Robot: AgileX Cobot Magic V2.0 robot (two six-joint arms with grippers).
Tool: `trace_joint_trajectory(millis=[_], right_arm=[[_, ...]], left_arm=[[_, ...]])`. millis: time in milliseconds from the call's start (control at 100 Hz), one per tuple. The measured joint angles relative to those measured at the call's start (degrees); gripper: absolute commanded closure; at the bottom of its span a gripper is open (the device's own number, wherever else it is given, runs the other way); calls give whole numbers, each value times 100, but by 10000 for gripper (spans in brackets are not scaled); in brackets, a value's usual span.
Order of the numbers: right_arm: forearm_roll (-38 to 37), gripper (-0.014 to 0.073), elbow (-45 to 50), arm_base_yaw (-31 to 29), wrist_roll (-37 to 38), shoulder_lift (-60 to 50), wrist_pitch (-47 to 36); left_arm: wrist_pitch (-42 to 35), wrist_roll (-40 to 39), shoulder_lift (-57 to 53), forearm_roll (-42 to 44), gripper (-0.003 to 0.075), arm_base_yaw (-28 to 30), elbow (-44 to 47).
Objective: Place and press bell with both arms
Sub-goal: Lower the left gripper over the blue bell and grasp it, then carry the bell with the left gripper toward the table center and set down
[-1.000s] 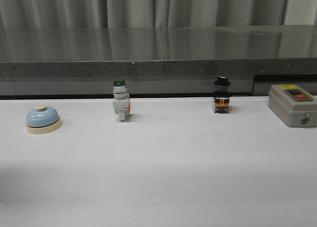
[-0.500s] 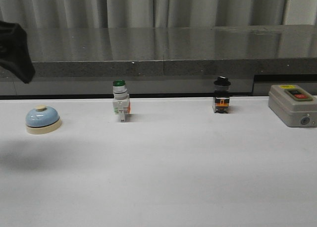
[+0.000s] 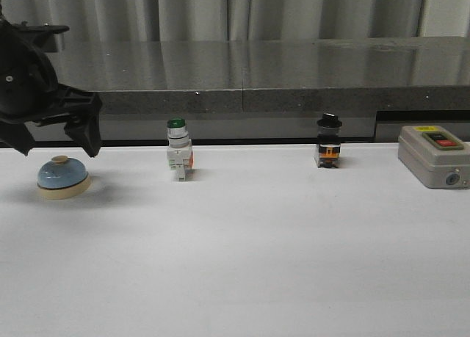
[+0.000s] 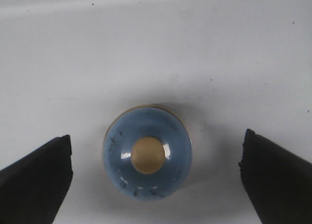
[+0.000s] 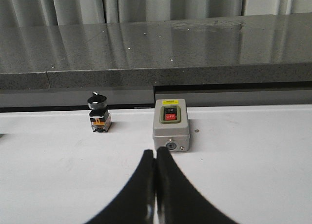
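Note:
The light-blue bell (image 3: 64,177) with a cream base and cream button stands on the white table at the far left. My left gripper (image 3: 59,142) hangs just above it, open, one finger on each side. In the left wrist view the bell (image 4: 147,158) lies between the two spread fingers, which stand well apart from it. My right gripper (image 5: 155,153) is shut and empty, well above the table, pointing at a grey switch box (image 5: 170,124). The right arm does not show in the front view.
A green-capped white pushbutton switch (image 3: 178,149) and a black-capped switch (image 3: 328,142) stand along the table's back edge. The grey switch box (image 3: 434,156) sits at the far right. A dark stone ledge (image 3: 242,80) runs behind the table.
My left arm has come in from the upper left and dropped down over the bell. The bell and the switches have not moved.

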Motion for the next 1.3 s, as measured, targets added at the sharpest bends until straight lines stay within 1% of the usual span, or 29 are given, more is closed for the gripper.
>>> trace_joint_trajectory(millis=[200, 340, 430, 600, 700, 860, 1030, 1150, 1300], right_arm=[[0, 657, 0, 0, 0, 0, 0], [0, 657, 0, 0, 0, 0, 0], [0, 657, 0, 0, 0, 0, 0], [0, 657, 0, 0, 0, 0, 0], [0, 657, 0, 0, 0, 0, 0], [0, 657, 0, 0, 0, 0, 0], [0, 657, 0, 0, 0, 0, 0], [0, 657, 0, 0, 0, 0, 0], [0, 657, 0, 0, 0, 0, 0]], left_arm=[[37, 0, 478, 92, 111, 0, -233], [160, 0, 583, 123, 170, 0, -257], [260, 0, 633, 135, 232, 0, -257], [356, 0, 668, 165, 391, 0, -261], [367, 0, 668, 179, 442, 0, -261], [502, 0, 518, 179, 448, 0, -261], [744, 0, -123, 168, 448, -99, -261], [1099, 0, -635, 168, 448, -354, -261], [1524, 0, -1043, 168, 448, -945, -261]])
